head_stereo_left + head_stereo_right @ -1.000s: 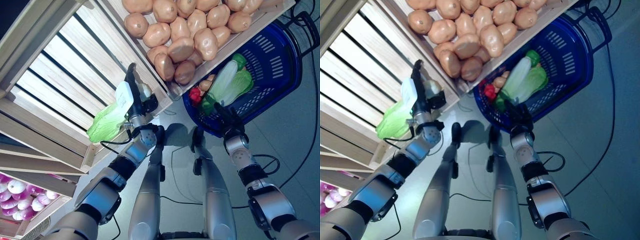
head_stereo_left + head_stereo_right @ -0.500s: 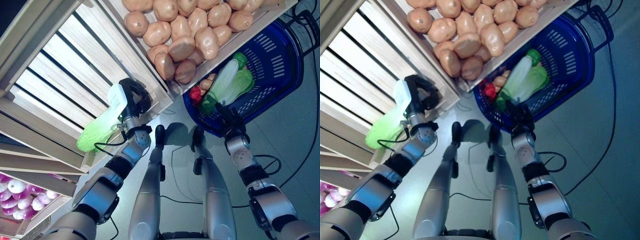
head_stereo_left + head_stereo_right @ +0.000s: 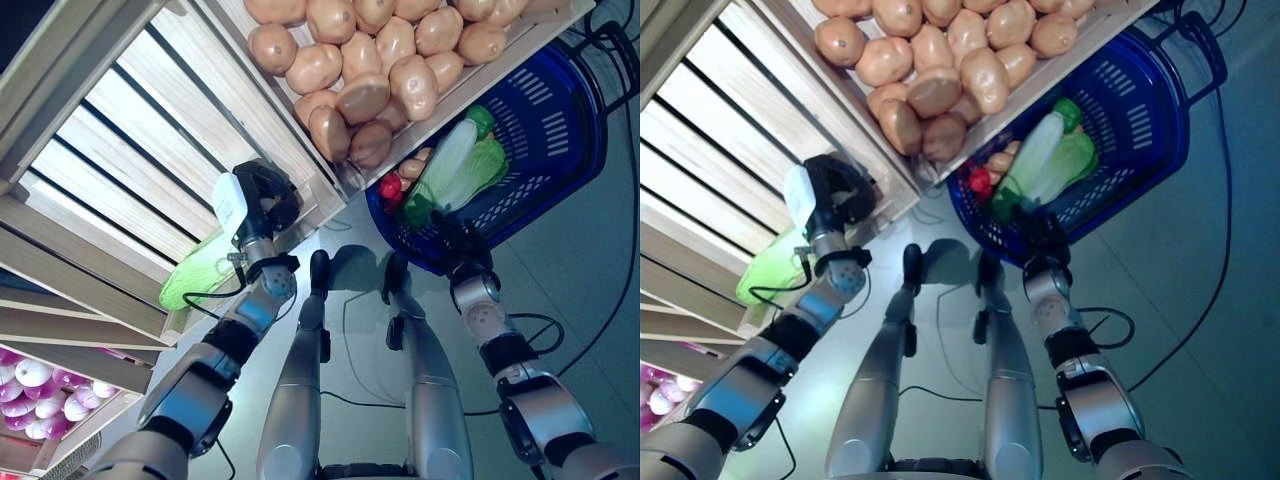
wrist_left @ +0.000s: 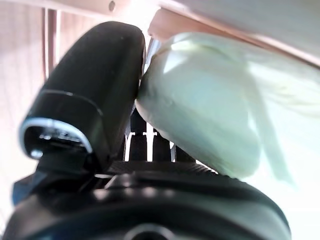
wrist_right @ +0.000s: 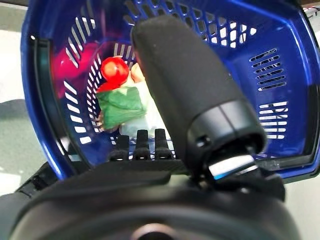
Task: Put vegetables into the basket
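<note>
Left eye view: left hand (image 3: 258,196) is beside 1 cabbage (image 3: 200,282); right hand (image 3: 452,238) is open over 1 basket (image 3: 545,120).

A pale green napa cabbage (image 3: 205,270) lies unheld with its white stem end by the left hand, leafy end toward the crate's edge. The blue basket (image 3: 560,120) already holds another cabbage (image 3: 455,165), a red vegetable (image 3: 390,188) and a potato (image 3: 411,169).
</note>
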### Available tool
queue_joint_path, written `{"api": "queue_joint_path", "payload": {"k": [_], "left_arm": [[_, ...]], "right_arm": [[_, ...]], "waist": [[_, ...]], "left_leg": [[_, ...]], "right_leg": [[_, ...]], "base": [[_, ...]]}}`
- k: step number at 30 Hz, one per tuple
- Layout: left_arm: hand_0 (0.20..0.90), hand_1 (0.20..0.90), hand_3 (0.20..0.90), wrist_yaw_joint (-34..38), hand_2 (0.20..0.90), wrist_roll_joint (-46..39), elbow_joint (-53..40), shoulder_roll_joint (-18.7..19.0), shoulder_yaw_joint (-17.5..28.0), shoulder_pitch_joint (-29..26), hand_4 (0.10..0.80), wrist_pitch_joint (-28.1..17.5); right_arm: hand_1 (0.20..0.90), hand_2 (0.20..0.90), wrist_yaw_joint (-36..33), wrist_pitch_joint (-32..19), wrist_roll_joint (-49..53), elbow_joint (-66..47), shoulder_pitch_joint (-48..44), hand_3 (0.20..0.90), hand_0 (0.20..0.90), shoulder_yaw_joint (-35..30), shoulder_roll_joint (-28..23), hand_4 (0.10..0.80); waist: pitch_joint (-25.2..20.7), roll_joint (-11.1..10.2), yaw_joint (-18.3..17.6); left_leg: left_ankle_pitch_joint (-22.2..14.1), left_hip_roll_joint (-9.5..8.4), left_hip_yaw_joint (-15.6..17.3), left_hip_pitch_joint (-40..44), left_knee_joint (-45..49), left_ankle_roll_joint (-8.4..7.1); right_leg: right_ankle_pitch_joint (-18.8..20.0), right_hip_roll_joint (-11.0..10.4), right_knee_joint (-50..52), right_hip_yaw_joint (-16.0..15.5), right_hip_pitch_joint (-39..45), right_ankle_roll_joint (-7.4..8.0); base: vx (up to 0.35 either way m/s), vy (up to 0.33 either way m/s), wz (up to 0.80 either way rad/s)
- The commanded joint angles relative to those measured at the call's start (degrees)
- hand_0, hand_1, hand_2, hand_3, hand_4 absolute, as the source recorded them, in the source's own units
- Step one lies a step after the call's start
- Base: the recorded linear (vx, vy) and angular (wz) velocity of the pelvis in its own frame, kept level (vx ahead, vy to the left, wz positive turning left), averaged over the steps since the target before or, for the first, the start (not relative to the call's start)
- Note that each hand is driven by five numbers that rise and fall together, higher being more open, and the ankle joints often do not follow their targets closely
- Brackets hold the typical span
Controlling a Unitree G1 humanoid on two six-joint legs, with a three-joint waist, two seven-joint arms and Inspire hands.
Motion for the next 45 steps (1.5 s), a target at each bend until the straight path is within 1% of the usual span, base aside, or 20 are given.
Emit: {"api": "queue_joint_path", "payload": {"k": [1, 2, 3, 11, 17, 21, 23, 26, 30, 33, 35, 37, 40, 42, 43, 45], "left_arm": [[0.3, 0.3, 0.3, 1.5, 0.3, 3.6, -4.8, 3.7, 4.3, 3.0, 0.4, -1.8], [0.413, 0.413, 0.413, 1.1, 0.413, 3.8, -5.8, 4.1, 4.1, 3.4, 0.475, -1.3], [0.9, 0.9, 0.9, 0.9, 0.9, 3.8, -6.0, 4.2, 4.1, 3.5, 0.8, -1.1], [0.9, 0.9, 0.9, 1.2, 0.9, 5.2, -8.4, 5.4, 4.0, 4.8, 0.8, -1.6], [0.9, 0.9, 0.9, -1.5, 0.9, 7.1, -11.6, 7.6, 3.9, 5.5, 0.8, -1.1], [0.9, 0.9, 0.9, -2.8, 0.9, 8.2, -14.6, 9.3, 4.4, 7.3, 0.8, -0.7], [0.9, 0.9, 0.9, -4.1, 0.9, 9.2, -16.7, 10.4, 4.6, 8.5, 0.8, 0.4], [0.9, 0.9, 0.9, -4.9, 0.9, 9.8, -18.0, 11.1, 4.7, 9.3, 0.8, 1.5], [0.9, 0.9, 0.9, -5.9, 0.9, 10.5, -19.9, 12.6, 5.2, 11.2, 0.8, 2.3], [0.9, 0.9, 0.9, -7.0, 0.9, 10.5, -21.9, 13.4, 6.0, 12.8, 0.8, 1.7], [0.9, 0.9, 0.9, -6.8, 0.9, 10.9, -23.4, 13.6, 6.6, 14.2, 0.8, 0.4], [0.9, 0.9, 0.9, -3.3, 0.9, 12.0, -24.9, 13.7, 7.5, 15.8, 0.8, -1.9], [0.9, 0.9, 0.9, -2.1, 0.9, 12.3, -26.4, 13.7, 9.4, 17.5, 0.8, -3.8], [0.9, 0.9, 0.9, -3.5, 0.9, 12.3, -26.7, 13.7, 10.1, 18.1, 0.8, -4.0], [0.9, 0.9, 0.9, -4.4, 0.9, 11.5, -27.1, 13.5, 10.5, 18.7, 0.8, -5.1], [0.9, 0.9, 0.9, -5.4, 0.9, 12.8, -28.0, 13.7, 11.1, 19.4, 0.8, -5.6]], "right_arm": [[0.9, 0.9, 0.6, -3.5, -1.9, -7.0, 4.0, 0.9, 0.9, -0.9, -3.7, 0.8], [0.9, 0.9, 0.6, -3.4, -2.1, -7.1, 4.0, 0.9, 0.9, -1.1, -3.9, 0.8], [0.9, 0.9, 0.6, -3.3, -2.1, -7.2, 4.1, 0.9, 0.9, -1.1, -3.9, 0.8], [0.9, 0.9, 0.4, -3.2, -2.5, -7.3, 4.8, 0.9, 0.9, -1.3, -4.7, 0.8], [0.9, 0.9, 0.4, -2.7, -2.9, -8.1, 5.7, 0.9, 0.9, -1.7, -5.5, 0.8], [0.9, 0.9, 1.0, -3.0, -2.9, -8.5, 7.1, 0.9, 0.9, -2.3, -6.1, 0.8], [0.9, 0.9, 1.2, -3.2, -3.3, -8.6, 7.7, 0.9, 0.9, -2.5, -6.2, 0.8], [0.9, 0.9, 1.2, -2.9, -3.5, -9.0, 8.1, 0.9, 0.9, -2.8, -6.5, 0.8], [0.9, 0.9, 1.1, -2.6, -3.4, -9.5, 8.7, 0.9, 0.9, -3.1, -7.4, 0.8], [0.9, 0.9, 1.3, -2.6, -3.5, -9.8, 9.4, 0.9, 0.9, -3.5, -7.8, 0.8], [0.9, 0.9, 1.5, -2.7, -3.9, -10.1, 10.1, 0.9, 0.9, -3.8, -7.8, 0.8], [0.9, 0.9, 1.8, -3.0, -3.9, -10.4, 10.9, 0.9, 0.9, -4.0, -7.9, 0.8], [0.9, 0.9, 2.2, -3.4, -4.4, -10.3, 11.4, 0.9, 0.9, -4.3, -7.5, 0.8], [0.9, 0.9, 2.1, -3.4, -4.6, -10.2, 11.3, 0.9, 0.9, -4.5, -7.4, 0.8], [0.9, 0.9, 1.5, -3.3, -5.0, -10.6, 11.3, 0.9, 0.9, -4.5, -7.2, 0.8], [0.9, 0.9, 1.5, -3.3, -5.1, -10.8, 11.5, 0.9, 0.9, -4.7, -7.1, 0.8]], "waist": [[-0.2, 0.3, 2.0], [-0.2, 0.4, 2.1], [-0.2, 0.5, 2.1], [-0.2, 0.9, 2.5], [-0.2, 1.2, 2.7], [-0.2, 1.6, 3.0], [-0.2, 1.9, 3.3], [-0.2, 2.2, 3.4], [-0.2, 2.6, 3.8], [-0.2, 3.0, 4.1], [-0.2, 3.2, 4.3], [-0.2, 3.4, 4.6], [-0.2, 3.7, 5.1], [-0.2, 3.7, 5.3], [-0.2, 3.8, 5.5], [-0.2, 3.8, 5.6]], "left_leg": [[0.5, -2.18, 0.3, -1.9, 2.0, -1.72], [0.5, -2.17, 0.2, -2.0, 2.0, -1.71], [0.5, -2.17, 0.2, -2.0, 2.0, -1.71], [0.2, -2.35, 0.2, -2.6, 3.0, -1.54], [0.0, -2.53, 0.1, -2.9, 3.5, -1.47], [0.0, -2.71, 0.1, -3.1, 3.6, -1.36], [0.0, -2.86, 0.0, -3.2, 3.6, -1.29], [-0.1, -2.93, 0.1, -3.2, 3.7, -1.22], [-0.1, -3.17, 0.0, -3.3, 3.9, -1.08], [-0.1, -3.28, -0.1, -3.3, 3.7, -0.95], [-0.1, -3.32, -0.1, -3.4, 3.8, -0.91], [0.0, -3.43, -0.2, -3.3, 3.6, -0.81], [0.0, -3.57, -0.5, -3.3, 3.4, -0.78], [0.0, -3.63, -0.6, -3.3, 3.4, -0.83], [0.2, -3.62, -0.7, -3.3, 3.3, -0.84], [0.2, -3.55, -0.7, -3.2, 3.2, -0.83]], "right_leg": [[5.7, 0.9, -6.2, -0.9, 5.0, 2.41], [5.6, 0.9, -6.2, -0.9, 5.0, 2.37], [5.6, 0.8, -6.2, -0.9, 5.0, 2.37], [5.1, 0.6, -5.5, -1.1, 4.6, 2.22], [5.0, 0.5, -5.0, -1.2, 4.1, 2.2], [4.9, 0.3, -4.9, -1.4, 4.1, 2.22], [4.9, 0.1, -5.0, -1.5, 4.0, 2.21], [4.9, 0.0, -4.9, -1.6, 4.0, 2.19], [4.8, -0.1, -4.8, -1.7, 4.0, 2.2], [4.8, -0.2, -4.9, -1.8, 4.0, 2.19], [4.8, -0.4, -5.0, -1.9, 4.0, 2.19], [4.9, -0.5, -5.0, -2.1, 4.1, 2.2], [4.8, -0.6, -5.1, -2.4, 4.0, 2.22], [4.8, -0.7, -5.1, -2.6, 4.0, 2.2], [4.9, -0.7, -5.1, -2.7, 4.1, 2.19], [4.9, -0.7, -5.2, -2.8, 4.1, 2.18]], "base": [[0.0, 0.0, 0.0], [0.0, 0.0, 0.0], [0.0, 0.0, 0.0], [0.0, 0.0, 0.0], [0.006, 0.002, 0.01], [0.0, 0.0, 0.0], [0.0, 0.0, 0.0], [0.004, 0.009, 0.04], [0.0, 0.0, 0.0], [0.0, 0.0, 0.0], [0.0, 0.0, 0.0], [0.0, 0.0, 0.0], [-0.01, -0.021, 0.05], [-0.013, -0.024, 0.05], [0.0, 0.0, 0.0], [0.0, -0.004, 0.02]]}}
